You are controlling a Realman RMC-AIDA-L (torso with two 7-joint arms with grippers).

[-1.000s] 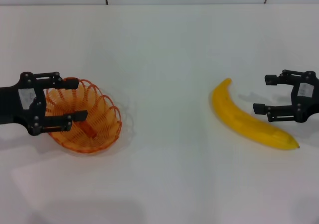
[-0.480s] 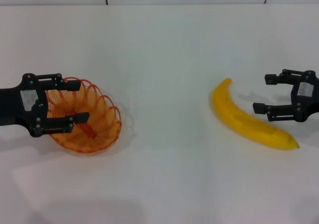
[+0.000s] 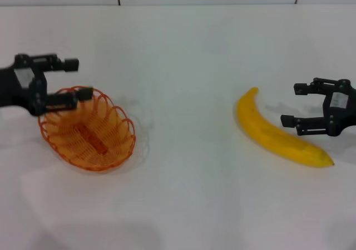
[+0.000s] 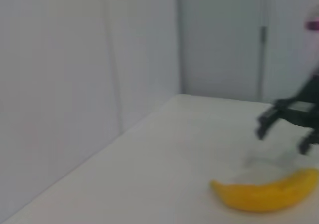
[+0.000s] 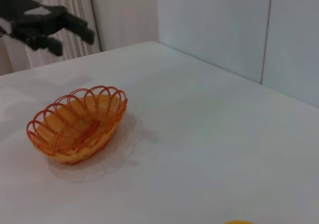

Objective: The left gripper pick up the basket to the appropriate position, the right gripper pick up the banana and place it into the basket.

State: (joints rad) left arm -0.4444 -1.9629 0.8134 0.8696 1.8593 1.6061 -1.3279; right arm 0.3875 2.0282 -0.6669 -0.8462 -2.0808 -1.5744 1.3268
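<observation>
Basket (image 3: 88,129) — left end effector (image 3: 75,79) above, open

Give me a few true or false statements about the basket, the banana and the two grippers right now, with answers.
1. The banana lies inside the basket. False: it lies on the table, far from the basket.
2. The left gripper is open and off the basket. True.
3. The right gripper is shut on the banana. False: it is open beside the banana.
4. The basket sits upright on the table. True.
5. The basket holds fruit. False: it holds none.
</observation>
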